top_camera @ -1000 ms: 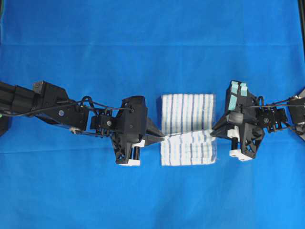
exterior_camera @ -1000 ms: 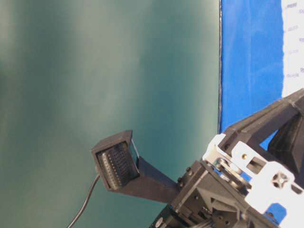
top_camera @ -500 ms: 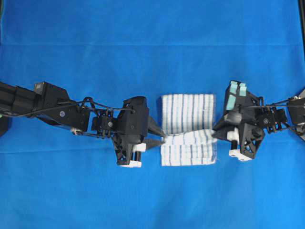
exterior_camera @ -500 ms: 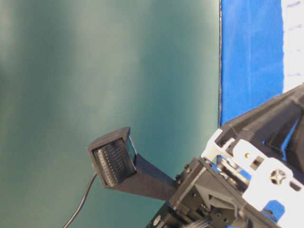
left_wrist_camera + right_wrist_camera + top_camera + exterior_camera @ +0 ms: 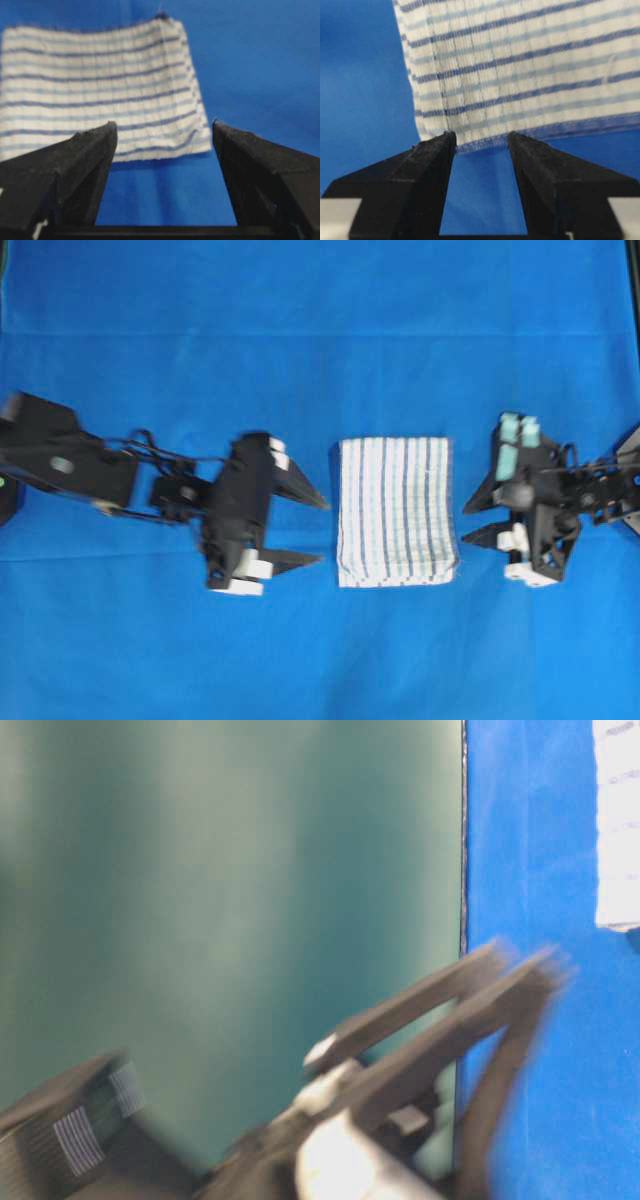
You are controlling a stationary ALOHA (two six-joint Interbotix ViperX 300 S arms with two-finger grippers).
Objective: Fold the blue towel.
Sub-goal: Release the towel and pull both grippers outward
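Note:
The blue towel [image 5: 394, 511], white with thin dark-blue and pale-blue stripes, lies folded as a flat rectangle in the middle of the overhead view. It also shows in the left wrist view [image 5: 95, 95] and the right wrist view [image 5: 520, 75]. My left gripper [image 5: 322, 532] is open and empty, just left of the towel's left edge. My right gripper [image 5: 468, 523] is open and empty, just right of the towel's right edge. A corner of the towel [image 5: 618, 820] shows at the top right of the table-level view.
A large plain solid-blue sheet [image 5: 320, 360] covers the whole table under the towel. A blurred arm [image 5: 420, 1070] fills the lower part of the table-level view. A dark object sits at the far left edge [image 5: 8, 502].
Both grippers have opened and let go of the towel's folded edge. The towel now lies flat. Both arms have drawn back outward, the left one farther and blurred.

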